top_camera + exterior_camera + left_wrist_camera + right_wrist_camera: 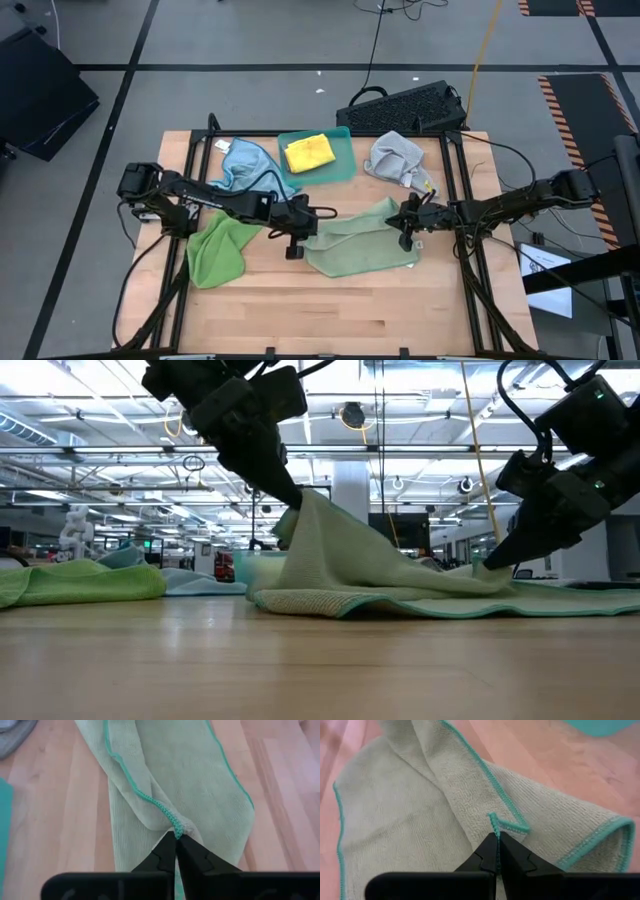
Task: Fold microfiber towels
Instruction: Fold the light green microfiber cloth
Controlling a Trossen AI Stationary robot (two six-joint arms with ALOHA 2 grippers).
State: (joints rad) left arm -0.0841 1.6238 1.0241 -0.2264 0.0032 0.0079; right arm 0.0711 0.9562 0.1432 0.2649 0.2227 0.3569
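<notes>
High view, frame centre: your left gripper (322, 213) and right gripper (392, 218) each pinch pale green towel (362, 243) edge, likely to lift and fold.

Grey towel (396, 156), worktop (300, 310) at 1 o'clock: too crumpled to tell one cloth from two. Pale green towel (170, 780) runs off the left wrist frame. Low view: blue towel (125, 557) mostly hidden behind bright green towel (70, 582), background blurred.

Both arms reach inward over mid-table — left gripper (318, 213) and right gripper (398, 218) pinched closed.
</notes>
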